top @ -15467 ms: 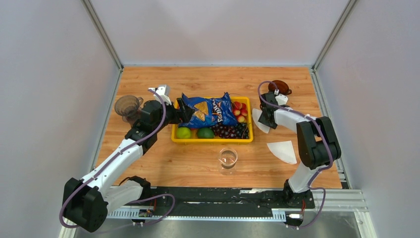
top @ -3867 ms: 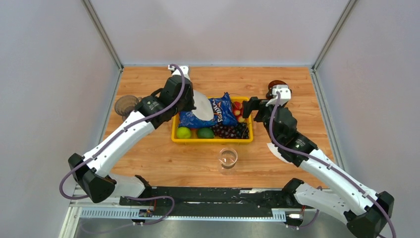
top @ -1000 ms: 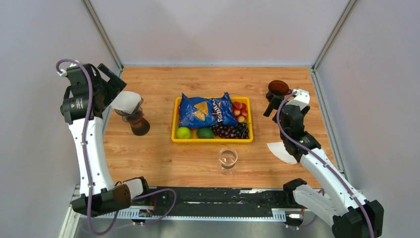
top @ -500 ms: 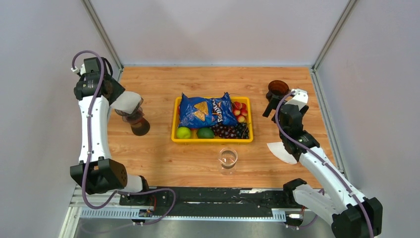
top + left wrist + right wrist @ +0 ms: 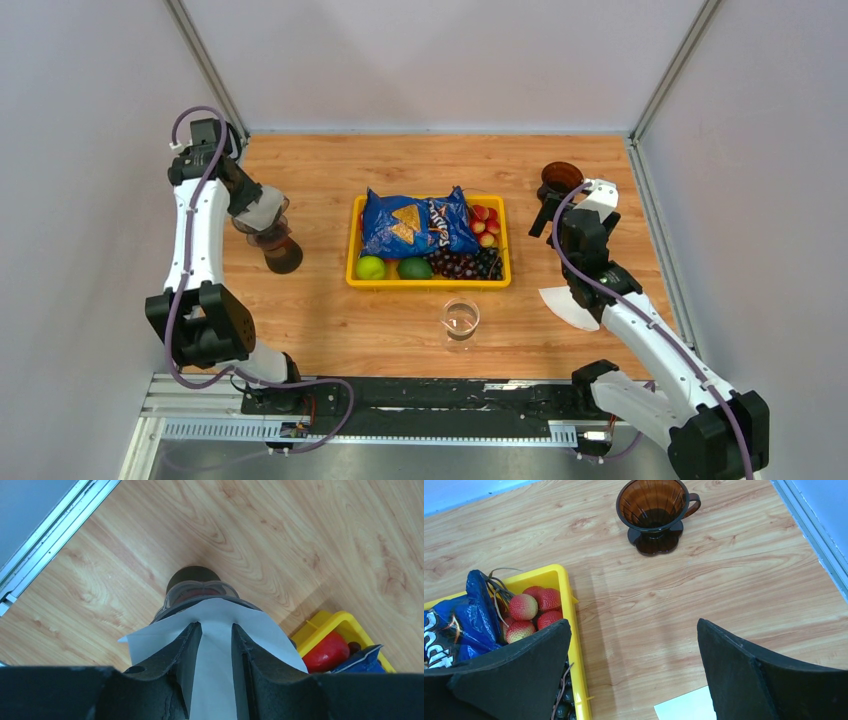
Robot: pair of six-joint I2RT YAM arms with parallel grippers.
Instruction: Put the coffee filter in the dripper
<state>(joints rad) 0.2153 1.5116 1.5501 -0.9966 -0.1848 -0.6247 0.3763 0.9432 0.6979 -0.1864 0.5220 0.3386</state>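
Observation:
At the table's left, a white coffee filter sits over the mouth of a clear grey dripper on a dark base. My left gripper points down onto the filter. In the left wrist view its fingers stand half closed with a gap, lying on the paper. The paper shows through the gap and is not pinched. The dripper's rim peeks out beyond it. My right gripper hangs wide open over bare wood, holding nothing.
A brown dripper stands at the back right. A second white filter lies flat by the right arm. The yellow basket holds a blue chips bag and fruit. A glass stands in front.
My left arm has swung further over the dripper, pressing the filter down onto it, and its jaws have narrowed from wide open. The right arm has risen and its jaws have opened wide.

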